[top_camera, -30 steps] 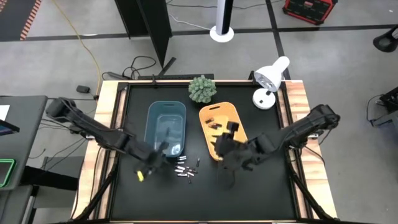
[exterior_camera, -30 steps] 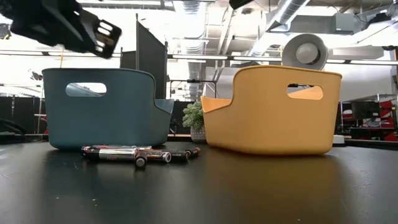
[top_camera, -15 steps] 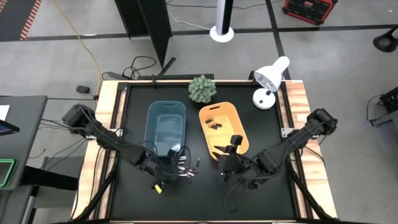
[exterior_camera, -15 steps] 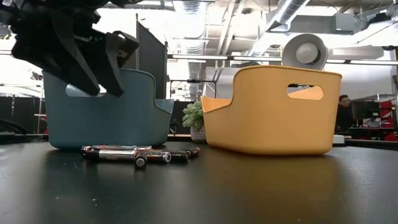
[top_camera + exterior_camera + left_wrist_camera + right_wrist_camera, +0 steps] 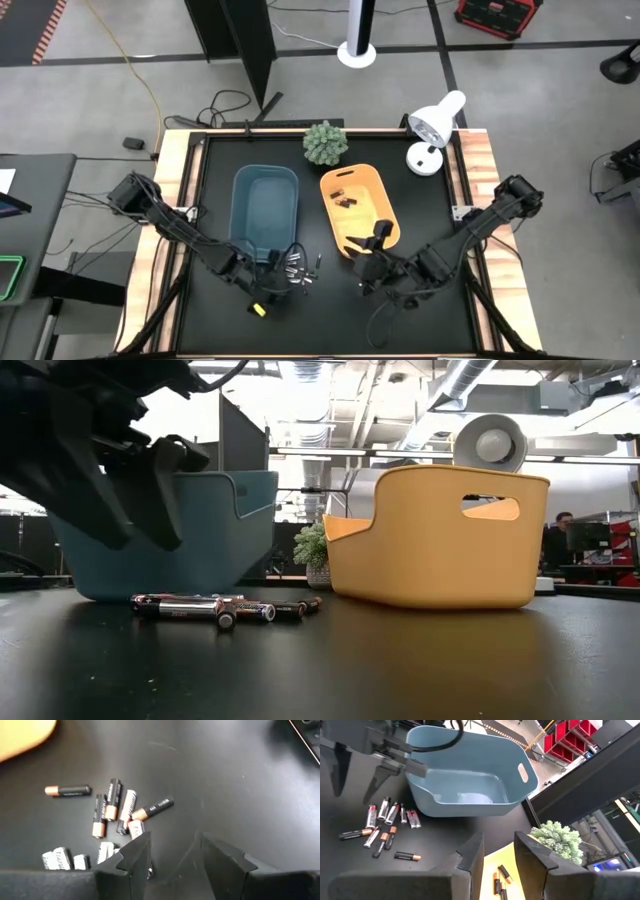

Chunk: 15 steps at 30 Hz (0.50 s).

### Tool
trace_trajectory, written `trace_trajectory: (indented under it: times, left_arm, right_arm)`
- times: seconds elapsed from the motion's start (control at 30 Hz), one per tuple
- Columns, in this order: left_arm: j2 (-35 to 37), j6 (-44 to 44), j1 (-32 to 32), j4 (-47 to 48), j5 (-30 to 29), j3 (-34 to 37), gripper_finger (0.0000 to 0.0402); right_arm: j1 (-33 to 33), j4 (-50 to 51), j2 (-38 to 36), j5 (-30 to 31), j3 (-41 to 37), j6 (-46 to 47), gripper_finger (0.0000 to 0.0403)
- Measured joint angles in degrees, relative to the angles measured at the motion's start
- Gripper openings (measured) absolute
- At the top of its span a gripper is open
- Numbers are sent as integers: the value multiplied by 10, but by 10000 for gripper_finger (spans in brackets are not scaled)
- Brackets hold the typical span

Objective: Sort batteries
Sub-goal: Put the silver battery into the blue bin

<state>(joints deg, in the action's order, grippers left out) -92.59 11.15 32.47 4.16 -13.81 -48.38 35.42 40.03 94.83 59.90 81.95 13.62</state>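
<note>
Seeing the left pincer (image 5: 272,287) low over the table (image 5: 330,320), right at the near end of the blue bin (image 5: 265,205) and just beside the loose batteries (image 5: 298,275). Its fingers (image 5: 131,854) are spread with nothing between them; in the left wrist view we see bare table in the gap. In the low view the same pincer (image 5: 140,490) hangs in front of the blue bin (image 5: 225,530), above the battery pile (image 5: 215,607).

Batteries sit in a small cluster on the table between the two bins' near ends, closer to the blue one. From the left wrist view (image 5: 112,810) we count several black-and-copper ones lying at mixed angles, plus a few pale silvery ones (image 5: 65,859) next to them. One dark battery (image 5: 67,790) lies a little apart from the rest.

A few more batteries (image 5: 343,198) are already in the orange bin (image 5: 360,178). We can't make out any in the blue bin from the right wrist view (image 5: 470,785).

Right pincer (image 5: 378,262) sits at the near end of the orange bin, right of the pile. Its fingers (image 5: 470,857) stand apart, nothing pinched between them.

A plant (image 5: 325,143) and a white lamp (image 5: 437,125) stand at the far edge of the table.
</note>
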Motion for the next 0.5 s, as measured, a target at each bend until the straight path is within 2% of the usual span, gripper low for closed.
trace_trajectory:
  times: [0.1, 0.3, 0.5]
  left_arm:
    - [12, 3, 0, 39, -6, -8, 163]
    - [43, -3, 0, 110, -68, -44, 163]
    - [61, 21, 5, 117, -96, -63, 163]
  right_arm:
    - [-3, 0, 0, 0, 0, -4, 122]
    - [-3, -2, 0, 0, 0, -16, 122]
    - [0, -1, 0, -1, 0, -23, 122]
